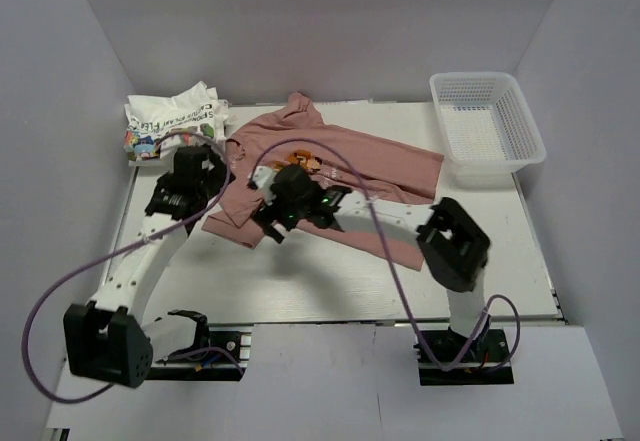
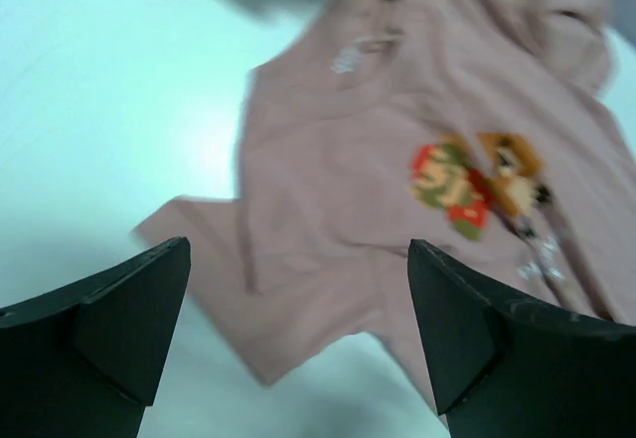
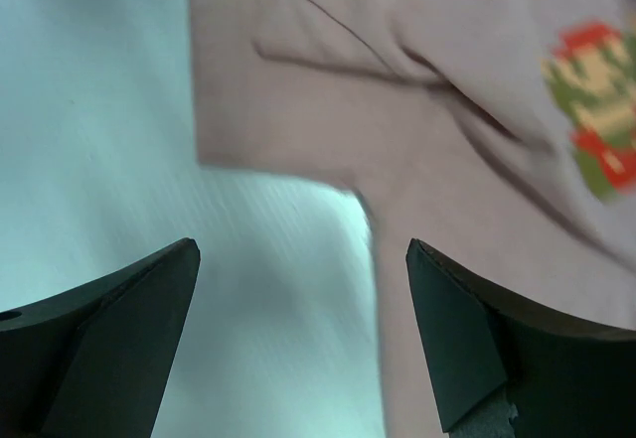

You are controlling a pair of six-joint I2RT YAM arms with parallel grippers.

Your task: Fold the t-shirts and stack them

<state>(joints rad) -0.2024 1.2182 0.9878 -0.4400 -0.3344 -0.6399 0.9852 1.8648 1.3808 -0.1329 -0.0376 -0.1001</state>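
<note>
pink t-shirt (image 1: 370,156) — spread out, print up, mid-table (image 1: 300,281), collar toward the left | white t-shirt (image 1: 175,116) — bundled at far-left corner, near the pink sleeve | left gripper (image 2: 298,254): jaws wide, nothing held, over pink chest and sleeve | right gripper (image 3: 303,249): jaws wide, nothing held, over a pink sleeve edge | basket (image 1: 475,77): far right

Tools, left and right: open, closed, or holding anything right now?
Left tool: open, holding nothing, over the pink t-shirt.
Right tool: open, holding nothing, over the same shirt's edge.
</note>
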